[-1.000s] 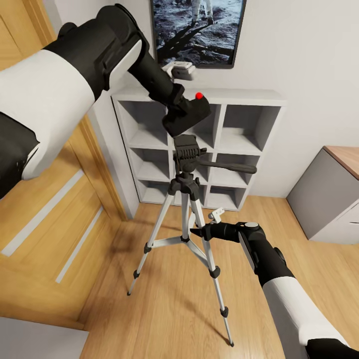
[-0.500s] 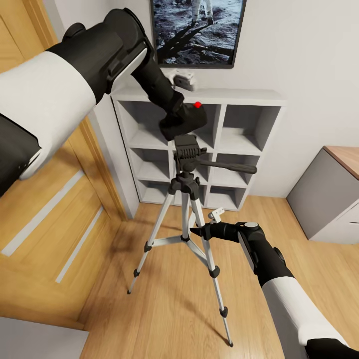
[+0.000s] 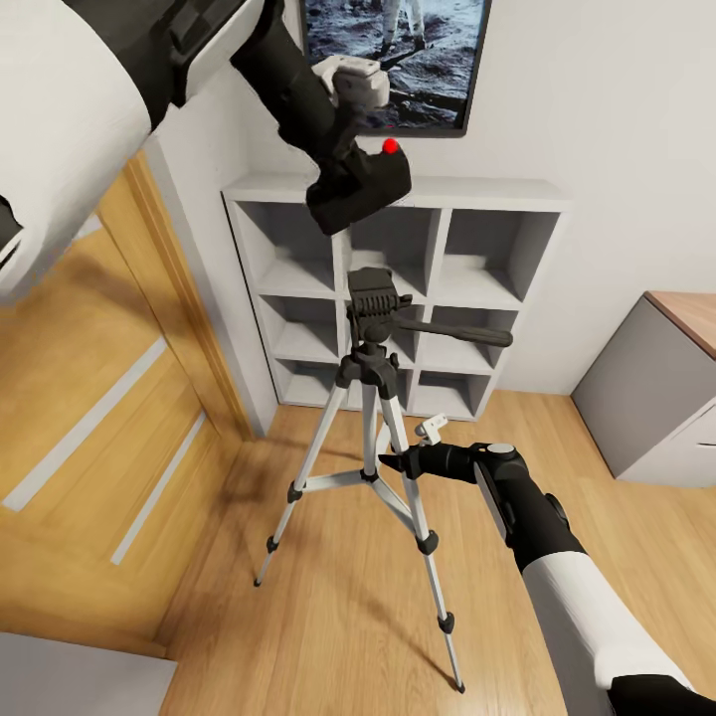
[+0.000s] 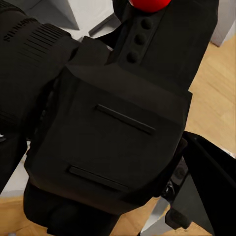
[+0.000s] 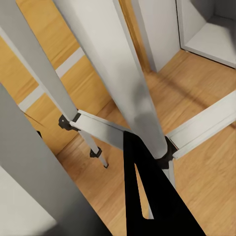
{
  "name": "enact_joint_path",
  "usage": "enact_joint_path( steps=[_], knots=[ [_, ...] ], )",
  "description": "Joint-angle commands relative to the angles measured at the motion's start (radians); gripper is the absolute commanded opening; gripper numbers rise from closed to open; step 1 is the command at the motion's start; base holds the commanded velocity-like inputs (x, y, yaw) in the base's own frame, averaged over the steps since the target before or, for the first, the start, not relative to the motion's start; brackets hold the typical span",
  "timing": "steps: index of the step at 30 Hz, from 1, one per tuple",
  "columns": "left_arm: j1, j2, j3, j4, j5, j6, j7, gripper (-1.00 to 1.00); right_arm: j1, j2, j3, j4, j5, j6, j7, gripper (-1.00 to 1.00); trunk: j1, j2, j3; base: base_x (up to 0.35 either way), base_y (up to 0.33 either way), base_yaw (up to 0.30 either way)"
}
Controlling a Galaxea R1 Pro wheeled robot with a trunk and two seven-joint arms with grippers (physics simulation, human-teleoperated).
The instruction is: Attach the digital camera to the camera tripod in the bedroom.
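Overhead, left end effector (image 3: 343, 169) clamping digital camera (image 3: 363, 189), above camera tripod (image 3: 373, 328)

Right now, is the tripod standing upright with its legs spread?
Yes. The camera tripod stands upright on the wood floor, three legs spread, feet apart.

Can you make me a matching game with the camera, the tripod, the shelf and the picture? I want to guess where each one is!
Things:
1. digital camera
2. camera tripod
3. white shelf
4. picture

Places:
A. hanging on the wall
B. standing on the wood floor
C. held up in the air by the left gripper
D. against the wall behind the tripod

Pairs: 1-C, 2-B, 3-D, 4-A
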Motion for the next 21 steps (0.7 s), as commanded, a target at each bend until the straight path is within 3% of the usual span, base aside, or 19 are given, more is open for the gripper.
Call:
enact_joint_path(
  steps=[1,3,5,6,9,13,14,16,19,21],
  knots=[
    [-0.018,-0.004,-0.006,0.019,0.016,0.006,-0.001,-1.00,0.000,0.000,-0.001,0.001,0.027,-0.004,0.004,-1.00,0.001,-0.001,-0.002,0.000,0.000,0.000],
    [-0.035,-0.008,-0.004,0.035,0.034,0.007,-0.003,-1.00,0.000,0.000,-0.001,0.002,0.027,-0.004,0.004,-1.00,0.001,-0.001,-0.002,0.000,0.000,0.000],
    [-0.049,-0.004,-0.005,0.053,0.161,0.007,-0.034,-1.00,0.000,0.000,-0.001,0.002,0.027,-0.004,0.004,-1.00,0.001,-0.001,-0.002,0.000,0.000,0.000],
    [-0.051,-0.002,-0.008,0.055,0.190,0.007,-0.041,-1.00,0.000,-0.001,-0.001,0.002,0.027,-0.004,0.004,-1.00,0.001,-0.001,-0.002,0.000,0.000,0.000],
    [-0.052,0.000,-0.013,0.055,0.234,0.007,-0.052,-1.00,0.000,-0.003,-0.001,0.003,0.026,-0.004,0.004,-1.00,0.001,-0.001,-0.002,0.000,0.000,0.000],
    [-0.052,0.001,-0.017,0.052,0.240,0.007,-0.054,-1.00,0.000,-0.005,-0.001,0.003,0.027,-0.004,0.004,-1.00,0.001,-0.001,-0.002,0.000,0.000,0.000],
    [-0.052,0.001,-0.055,0.049,0.241,0.006,-0.070,-1.00,0.000,-0.005,-0.001,0.003,0.027,-0.004,0.004,-1.00,0.001,-0.001,-0.002,0.000,0.000,0.000],
    [-0.052,0.000,-0.090,0.045,0.241,0.004,-0.094,-1.00,0.000,-0.005,-0.001,0.003,0.027,-0.004,0.004,-1.00,0.001,-0.001,-0.002,0.000,0.000,0.000],
    [-0.052,0.001,-0.177,0.035,0.242,0.000,-0.190,-1.00,0.000,-0.005,-0.001,0.003,0.026,-0.004,0.004,-1.00,0.001,-0.001,-0.002,0.000,0.000,0.000],
    [-0.052,0.000,-0.283,0.030,0.243,-0.003,-0.293,-1.00,0.000,-0.005,-0.001,0.003,0.027,-0.004,0.004,-1.00,0.001,-0.001,-0.002,0.000,0.000,0.000]
  ],
)
